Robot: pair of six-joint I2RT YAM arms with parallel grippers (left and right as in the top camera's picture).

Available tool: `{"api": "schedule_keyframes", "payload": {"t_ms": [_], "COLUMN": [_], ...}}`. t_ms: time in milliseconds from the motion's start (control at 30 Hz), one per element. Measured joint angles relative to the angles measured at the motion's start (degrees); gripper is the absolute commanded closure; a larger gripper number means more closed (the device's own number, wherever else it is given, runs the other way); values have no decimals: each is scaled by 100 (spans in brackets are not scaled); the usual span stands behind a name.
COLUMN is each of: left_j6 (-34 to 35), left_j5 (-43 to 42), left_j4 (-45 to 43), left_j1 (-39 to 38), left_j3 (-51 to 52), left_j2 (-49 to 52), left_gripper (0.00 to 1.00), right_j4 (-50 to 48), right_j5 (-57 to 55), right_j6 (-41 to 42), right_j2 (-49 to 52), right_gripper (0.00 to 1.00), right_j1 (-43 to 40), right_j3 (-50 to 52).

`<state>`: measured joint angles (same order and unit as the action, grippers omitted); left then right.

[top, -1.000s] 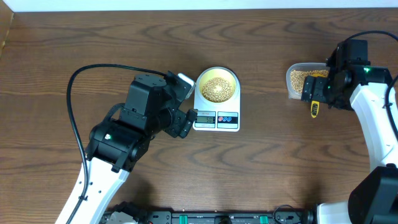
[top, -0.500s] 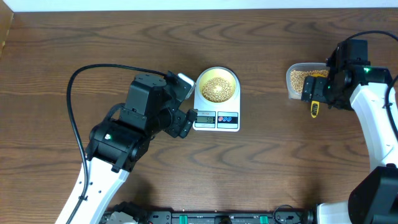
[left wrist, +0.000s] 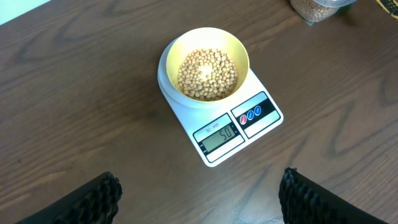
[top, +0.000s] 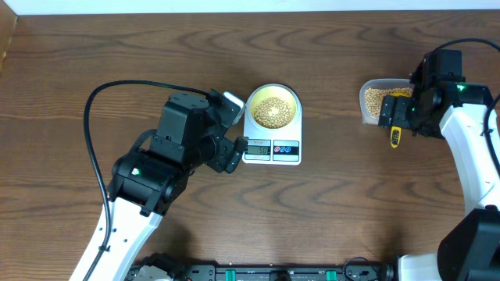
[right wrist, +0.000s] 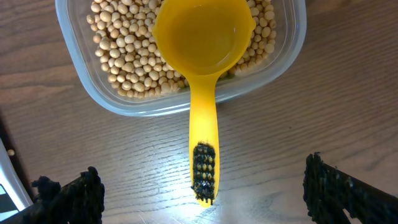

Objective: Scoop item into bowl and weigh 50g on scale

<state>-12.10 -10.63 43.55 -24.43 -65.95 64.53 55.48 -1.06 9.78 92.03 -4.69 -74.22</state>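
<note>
A pale yellow bowl [top: 273, 108] [left wrist: 204, 66] holding tan beans [left wrist: 207, 74] sits on the white scale [top: 272, 148] [left wrist: 239, 130], whose display reads 50. My left gripper [top: 233, 133] [left wrist: 199, 202] hovers open just left of the scale, nothing between its fingers. Over at the right, my right gripper [top: 394, 117] [right wrist: 202, 196] stands open above the handle of a bright yellow scoop [right wrist: 202, 74], apart from it. The scoop's empty cup rests on beans [right wrist: 124, 53] in a clear plastic tub [top: 377, 100] [right wrist: 118, 102].
The table top is dark wood [top: 351, 203]. A black cable [top: 101, 101] loops from the left arm over the table's left part. A white strip runs along the far edge [top: 234, 6].
</note>
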Motion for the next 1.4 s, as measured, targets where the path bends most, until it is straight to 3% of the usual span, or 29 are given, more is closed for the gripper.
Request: {"api": "schedule_keyframes", "payload": {"t_ms": [433,633,833,1067,1400], "left_j6": [2,2,286,879,979], "left_j5": [2,2,0,2,0], "left_j4": [396,431,-153,-2059,-4835], "left_j1": [0,0,151,713,1001], "left_j3": [87,885,1808,3554,5593], "left_j2": [-424,-1690,-3036,-4151,-5239], "left_gripper": [16,16,17,17,16], "right_j4": [-4,0,2,0,0], "right_j5": [-2,-2,0,0,-2], "right_j6": [0,0,0,0,0], "right_j2": [0,0,0,0,0], "right_gripper": [1,1,1,1,1], "right_j1": [0,0,0,0,0], "right_j3": [0,0,0,0,0]}}
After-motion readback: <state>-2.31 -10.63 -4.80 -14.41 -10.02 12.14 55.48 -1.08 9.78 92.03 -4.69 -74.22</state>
